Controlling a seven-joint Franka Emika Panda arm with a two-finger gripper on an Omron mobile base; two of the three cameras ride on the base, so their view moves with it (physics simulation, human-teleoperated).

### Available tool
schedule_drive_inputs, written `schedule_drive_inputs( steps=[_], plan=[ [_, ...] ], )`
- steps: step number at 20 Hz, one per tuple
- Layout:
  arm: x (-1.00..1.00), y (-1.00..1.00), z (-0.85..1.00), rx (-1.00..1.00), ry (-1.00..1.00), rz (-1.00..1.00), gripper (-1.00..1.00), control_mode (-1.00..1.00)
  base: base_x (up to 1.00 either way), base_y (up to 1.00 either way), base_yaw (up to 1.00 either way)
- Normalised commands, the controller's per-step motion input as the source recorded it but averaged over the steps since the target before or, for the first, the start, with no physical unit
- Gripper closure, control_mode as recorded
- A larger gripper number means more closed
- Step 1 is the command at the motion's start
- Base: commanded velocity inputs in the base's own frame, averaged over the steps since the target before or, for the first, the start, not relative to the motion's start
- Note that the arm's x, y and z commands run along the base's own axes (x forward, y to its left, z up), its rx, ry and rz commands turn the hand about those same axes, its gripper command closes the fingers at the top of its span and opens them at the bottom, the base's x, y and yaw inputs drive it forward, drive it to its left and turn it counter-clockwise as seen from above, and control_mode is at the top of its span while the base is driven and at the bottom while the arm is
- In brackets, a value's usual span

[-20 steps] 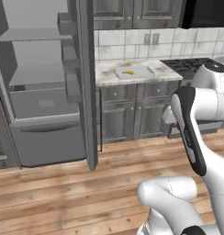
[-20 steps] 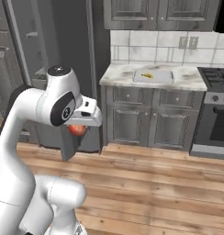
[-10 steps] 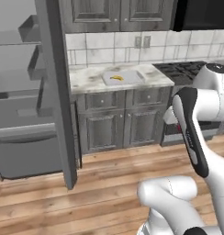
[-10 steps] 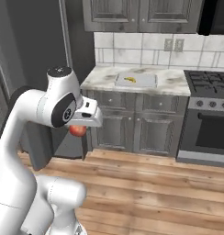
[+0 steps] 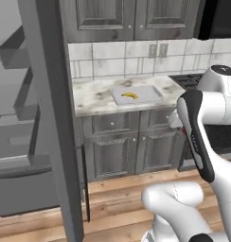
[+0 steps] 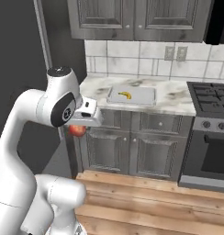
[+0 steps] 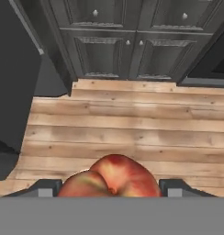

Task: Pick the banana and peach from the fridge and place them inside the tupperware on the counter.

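The red-orange peach point(image 7: 109, 178) sits between my gripper's point(image 7: 110, 187) fingers, held over the wooden floor in front of the cabinets. From the right base view the peach point(image 6: 77, 130) hangs under my gripper point(image 6: 80, 125) at the level of the cabinet drawers. The yellow banana point(image 5: 129, 95) point(image 6: 125, 95) lies inside the light-grey tupperware point(image 5: 153, 97) point(image 6: 147, 97) on the marbled counter point(image 5: 89, 98) point(image 6: 178, 100). The grey fridge point(image 5: 18, 142) stands at the left with its door point(image 5: 51, 118) swung open.
A black stove point(image 6: 210, 98) with an oven below it adjoins the counter on the right. Dark wood-grain cabinets point(image 6: 132, 147) run under the counter and more hang above it. The open fridge door's edge stands between the fridge and the counter. The floor is plank wood point(image 7: 132, 124).
The whole scene has shifted: the base has driven from the fridge toward the counter, which now looks closer and more central. The peach stays in the gripper.
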Motion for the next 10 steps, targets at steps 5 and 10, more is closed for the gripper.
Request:
schedule_drive_inputs(
  steps=[5,10],
  plan=[
    [0.00,0.00,0.00,0.00,0.00,0.00,1.00,1.00,0.95,-0.28,0.00],
    [0.00,0.00,0.00,0.00,0.00,0.00,1.00,1.00,0.77,-0.40,0.00]
  ],
)
